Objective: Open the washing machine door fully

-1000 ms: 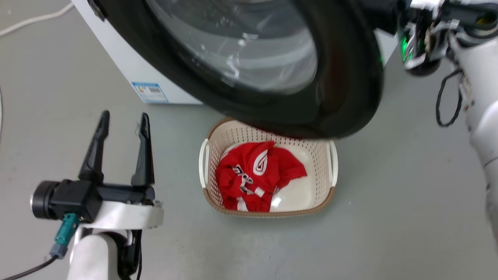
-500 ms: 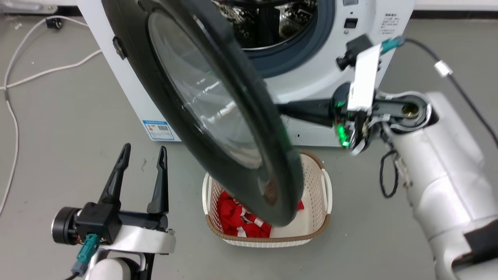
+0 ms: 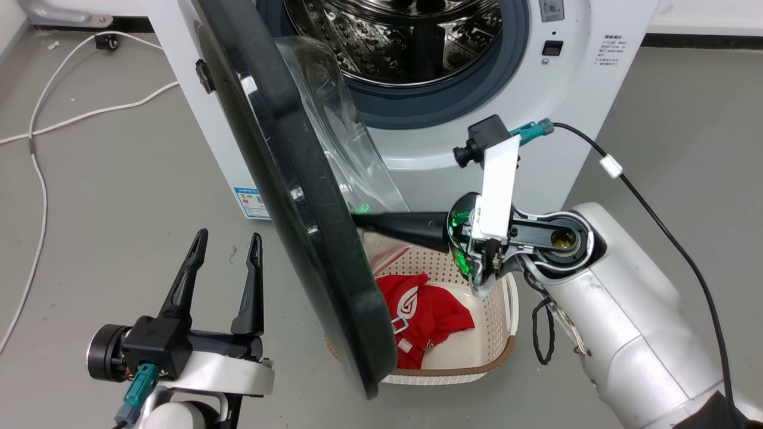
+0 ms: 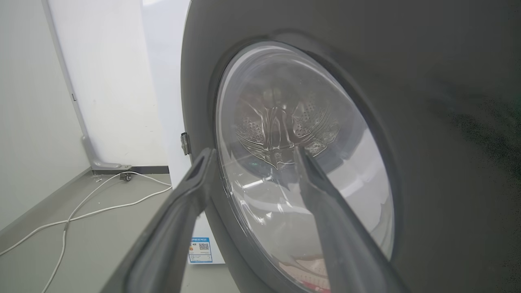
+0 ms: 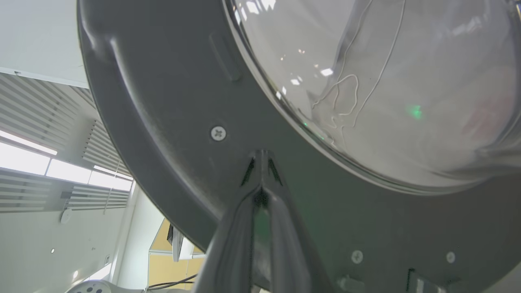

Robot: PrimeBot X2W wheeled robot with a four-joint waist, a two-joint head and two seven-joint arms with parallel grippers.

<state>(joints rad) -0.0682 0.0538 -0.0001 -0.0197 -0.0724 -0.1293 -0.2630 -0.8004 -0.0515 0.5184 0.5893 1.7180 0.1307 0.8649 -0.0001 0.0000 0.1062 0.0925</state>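
Observation:
The washing machine door (image 3: 286,196), a glossy black disc with a bulging clear glass bowl (image 3: 334,119), stands swung out from the white machine (image 3: 536,119), almost edge-on in the head view. My right gripper (image 3: 357,219) is shut, and its tips touch the door's inner face (image 5: 163,101) just below the glass; the right wrist view shows the fingers pressed together (image 5: 260,158). My left gripper (image 3: 229,235) is open with nothing in it at the lower left, in front of the door's outer face (image 4: 427,101), its fingers (image 4: 252,154) apart from it.
The perforated steel drum (image 3: 405,36) with its grey ring lies open behind the door. A beige laundry basket (image 3: 509,322) holding a red garment (image 3: 423,310) sits on the grey floor under the door's lower edge. A white cable (image 3: 42,179) trails on the floor at the left.
The head view has shifted, bringing the machine's front and drum into sight. The door has swung further out, from face-on to nearly edge-on, with my right gripper following behind it. My left gripper stays open.

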